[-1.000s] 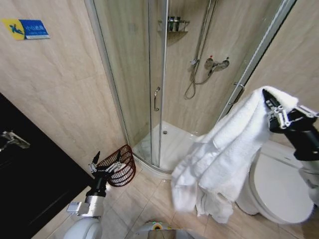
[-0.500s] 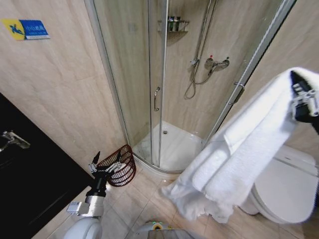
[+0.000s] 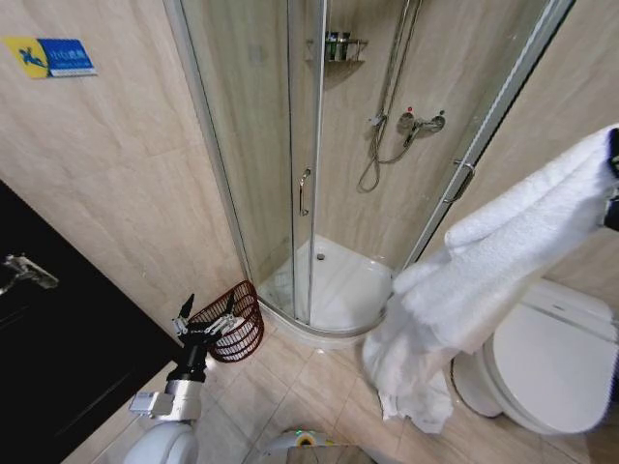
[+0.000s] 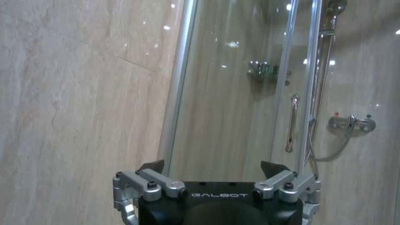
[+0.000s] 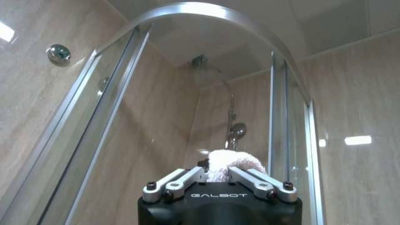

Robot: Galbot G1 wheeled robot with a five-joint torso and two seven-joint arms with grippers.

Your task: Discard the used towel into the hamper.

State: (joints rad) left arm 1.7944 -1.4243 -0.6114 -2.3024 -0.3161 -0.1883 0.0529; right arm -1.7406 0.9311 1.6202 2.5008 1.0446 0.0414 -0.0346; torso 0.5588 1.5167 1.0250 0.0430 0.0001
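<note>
The right tool (image 5: 218, 174), raised high at the right edge over the toilet (image 3: 551, 362), pinches the white towel (image 3: 484, 290), which drapes down. The left tool (image 4: 216, 180) hangs low, fingers spread wide, empty, before the hamper (image 3: 232, 321) on the floor beside the shower enclosure (image 3: 309, 193).

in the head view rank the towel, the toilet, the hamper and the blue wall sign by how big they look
1. Towel, largest, though nearest the camera.
2. Toilet.
3. Hamper.
4. Blue wall sign, looks smallest, far above the hamper.
</note>
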